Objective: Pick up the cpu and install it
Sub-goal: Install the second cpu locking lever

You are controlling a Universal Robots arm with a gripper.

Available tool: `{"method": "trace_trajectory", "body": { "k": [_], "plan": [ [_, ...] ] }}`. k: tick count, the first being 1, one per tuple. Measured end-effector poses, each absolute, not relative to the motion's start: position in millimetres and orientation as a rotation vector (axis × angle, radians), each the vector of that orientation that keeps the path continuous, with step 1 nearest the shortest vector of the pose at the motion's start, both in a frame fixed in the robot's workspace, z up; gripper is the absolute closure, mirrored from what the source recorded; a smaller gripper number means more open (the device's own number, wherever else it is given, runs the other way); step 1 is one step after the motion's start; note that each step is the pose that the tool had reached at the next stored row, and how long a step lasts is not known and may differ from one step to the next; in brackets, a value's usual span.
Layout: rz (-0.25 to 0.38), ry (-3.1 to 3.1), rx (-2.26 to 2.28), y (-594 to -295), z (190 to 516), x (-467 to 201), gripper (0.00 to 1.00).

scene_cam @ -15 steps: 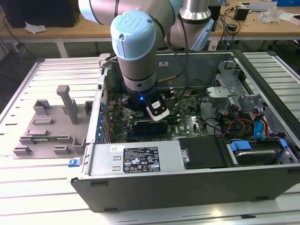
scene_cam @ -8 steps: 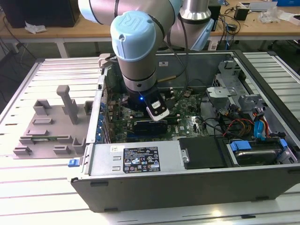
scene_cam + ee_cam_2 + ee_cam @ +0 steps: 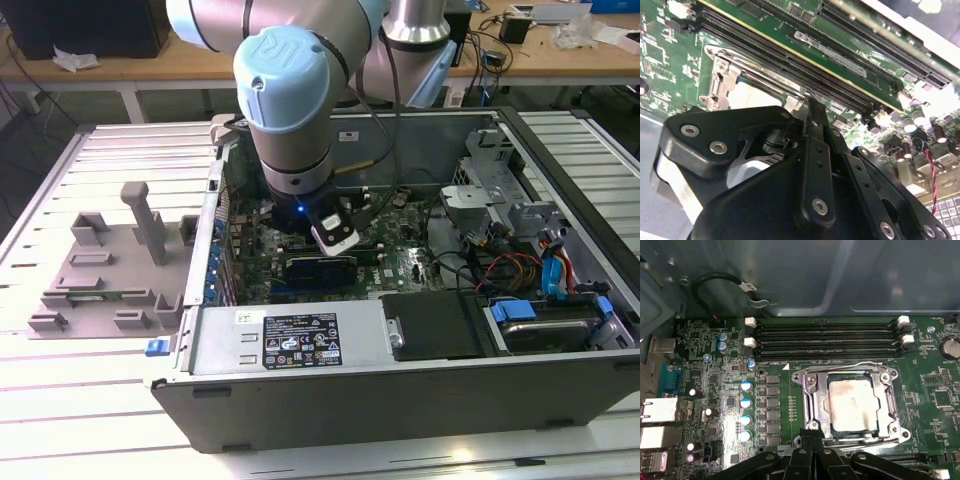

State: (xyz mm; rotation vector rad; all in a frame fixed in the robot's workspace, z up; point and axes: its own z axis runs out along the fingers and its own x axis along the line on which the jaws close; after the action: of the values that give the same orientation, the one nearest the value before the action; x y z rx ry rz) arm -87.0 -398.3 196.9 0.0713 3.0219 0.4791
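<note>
In the exterior view, the arm's pale blue wrist joint sits above the gripper and the motherboard. In the second wrist view, the black gripper linkage covers most of the shiny silver square cpu. The picture edge cuts off the finger bases.

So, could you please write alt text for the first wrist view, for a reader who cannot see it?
A silver cpu sits in the metal-framed socket of a green motherboard, with the black end effector at the frame's edge. Beyond the socket run empty memory slots and the grey case wall.
</note>
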Motion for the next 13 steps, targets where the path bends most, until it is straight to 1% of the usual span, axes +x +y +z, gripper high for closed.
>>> {"method": "trace_trajectory", "body": {
  "k": [8, 13],
  "plan": [
    [0.479, 3.021, 0.071, -397, 194, -95, 0.89],
    [0.448, 3.025, 0.070, -397, 208, -95, 0.89]
  ]
}}
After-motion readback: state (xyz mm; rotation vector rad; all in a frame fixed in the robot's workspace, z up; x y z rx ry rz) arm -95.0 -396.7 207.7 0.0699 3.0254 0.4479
